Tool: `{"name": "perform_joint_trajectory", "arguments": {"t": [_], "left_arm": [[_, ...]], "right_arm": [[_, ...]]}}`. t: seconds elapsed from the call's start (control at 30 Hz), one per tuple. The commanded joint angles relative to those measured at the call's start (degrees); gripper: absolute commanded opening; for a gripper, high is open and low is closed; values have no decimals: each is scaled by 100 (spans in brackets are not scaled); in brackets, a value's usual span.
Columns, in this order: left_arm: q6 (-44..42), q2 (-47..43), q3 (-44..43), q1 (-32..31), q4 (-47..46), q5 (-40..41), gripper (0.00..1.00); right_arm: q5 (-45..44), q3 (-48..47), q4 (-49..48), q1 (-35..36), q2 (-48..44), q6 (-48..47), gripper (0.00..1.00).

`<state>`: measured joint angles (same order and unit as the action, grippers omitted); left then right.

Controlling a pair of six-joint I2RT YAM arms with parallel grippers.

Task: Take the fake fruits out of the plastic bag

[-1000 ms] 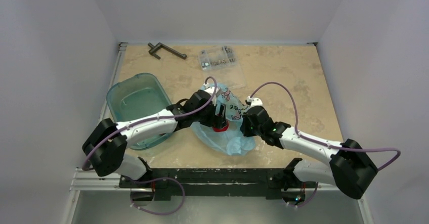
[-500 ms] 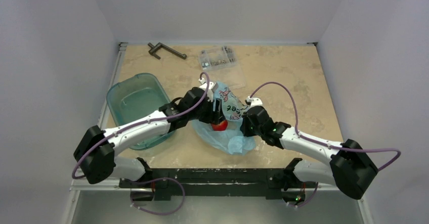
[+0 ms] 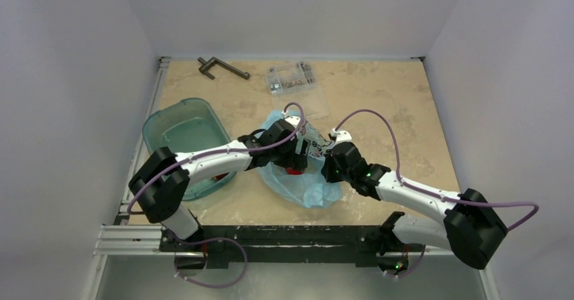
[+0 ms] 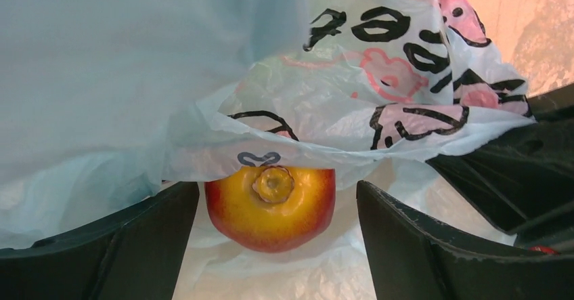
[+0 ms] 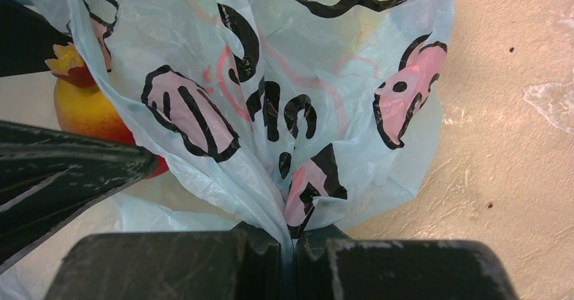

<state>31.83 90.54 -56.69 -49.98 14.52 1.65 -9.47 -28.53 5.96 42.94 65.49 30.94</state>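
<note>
Shifted rightward, the left gripper point(image 4: 276, 188) straddled a red-yellow plastic pomegranate point(image 4: 271, 219) at lower centre, jaws released; the right gripper point(image 5: 292, 242) clenched the thin light-blue printed plastic bag point(image 5: 271, 110).

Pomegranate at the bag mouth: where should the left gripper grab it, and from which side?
Best bet: grip the pomegranate across its round flanks, coming straight in through the bag mouth. Its crowned end faces the left gripper, whose open fingers flank it; the bag's edge drapes only its top. The right gripper pinches the bag.
</note>
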Motion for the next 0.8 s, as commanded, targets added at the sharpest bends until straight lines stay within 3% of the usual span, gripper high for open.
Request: {"name": "perform_joint_trajectory", "arguments": {"t": [0.0, 0.1, 0.2, 0.37, 0.63, 0.77], "left_arm": [[-115, 253, -370, -25, -146, 108, 84], [-139, 418, -546, -21, -19, 46, 71], [-123, 447, -578, -30, 61, -16, 65], [-108, 180, -556, -28, 221, -137, 41], [152, -835, -549, 48, 97, -1405, 15], [787, -1159, -271, 376, -740, -2675, 8]], "right_arm": [[-13, 37, -140, -22, -63, -88, 0], [-2, 38, -147, -23, -67, -89, 0], [-4, 37, -147, -23, -70, -97, 0], [-44, 46, -144, -22, -80, -87, 0], [-77, 55, -147, -23, -105, -85, 0], [-85, 62, -142, -23, -139, -79, 0]]}}
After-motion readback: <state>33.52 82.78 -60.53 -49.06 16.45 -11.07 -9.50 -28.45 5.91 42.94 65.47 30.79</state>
